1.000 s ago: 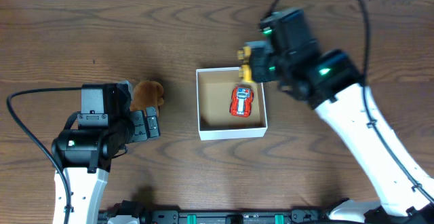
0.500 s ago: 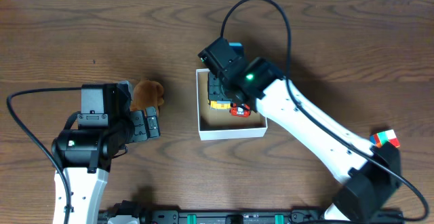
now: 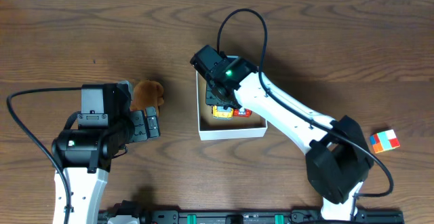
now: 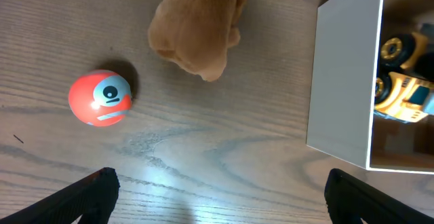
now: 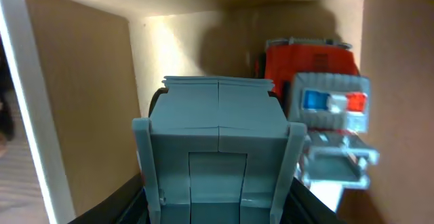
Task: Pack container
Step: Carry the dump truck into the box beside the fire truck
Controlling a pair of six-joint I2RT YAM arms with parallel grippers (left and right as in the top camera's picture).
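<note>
Surface: dark wood-grain table, seen from overhead.
Container: white box with a tan floor, mid-table, open top.
Right gripper: down inside the container, clamped on the yellow truck; the truck's grey bed fills the gap between its fingers in the wrist view.
Red car: in the container, just beside the truck.
Left gripper: fingers apart, nothing between them, low over the table left of the container.
Plush: brown, on the table, apart from the container.
Ball: red-orange, near the plush.
Cube: multicoloured, far right, well apart.
</note>
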